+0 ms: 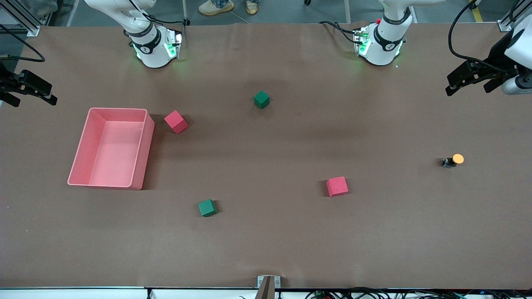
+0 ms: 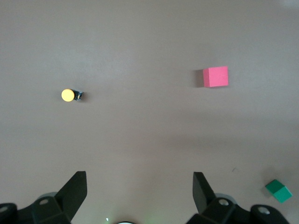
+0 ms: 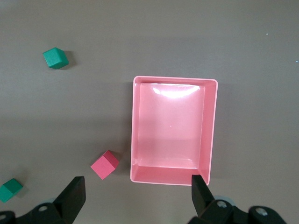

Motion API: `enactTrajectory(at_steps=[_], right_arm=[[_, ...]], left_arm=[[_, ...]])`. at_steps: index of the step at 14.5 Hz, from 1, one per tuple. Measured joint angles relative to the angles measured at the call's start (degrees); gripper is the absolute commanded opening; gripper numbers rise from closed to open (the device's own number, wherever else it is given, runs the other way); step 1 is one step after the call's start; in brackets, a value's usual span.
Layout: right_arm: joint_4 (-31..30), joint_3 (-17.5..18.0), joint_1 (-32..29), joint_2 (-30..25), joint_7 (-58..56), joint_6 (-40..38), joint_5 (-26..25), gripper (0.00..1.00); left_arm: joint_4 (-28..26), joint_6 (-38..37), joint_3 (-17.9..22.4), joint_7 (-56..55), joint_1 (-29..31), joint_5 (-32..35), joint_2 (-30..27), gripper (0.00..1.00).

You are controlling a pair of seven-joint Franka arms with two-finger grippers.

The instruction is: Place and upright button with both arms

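The button (image 1: 454, 160) lies on its side on the brown table near the left arm's end, its orange cap beside its dark body. The left wrist view shows the button (image 2: 71, 95) small and apart from the fingers. My left gripper (image 1: 467, 89) hangs open over that end of the table, with nothing between its fingers (image 2: 78, 184). My right gripper (image 1: 35, 101) hangs open and empty over the right arm's end of the table. In the right wrist view the right gripper (image 3: 138, 179) is above the table beside the pink bin.
An empty pink bin (image 1: 141, 153) stands toward the right arm's end. A red cube (image 1: 176, 121) lies beside it and a green cube (image 1: 261, 99) mid-table. Another red cube (image 1: 337, 186) and another green cube (image 1: 207, 207) lie nearer the front camera.
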Motion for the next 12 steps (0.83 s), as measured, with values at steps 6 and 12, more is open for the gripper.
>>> enactTrajectory(at_steps=[6,12], right_arm=[[0.0,0.16,0.01,0.01,0.0,0.0,0.0,1.0],[0.0,0.46,0.01,0.01,0.0,-0.01,0.0,1.0]], left_arm=[[-0.47,-1.79,0.01,1.35,0.0,-0.04,-0.36,1.0],[-0.69,-2.26,0.01,1.91,0.01,-0.04,-0.36,1.0]])
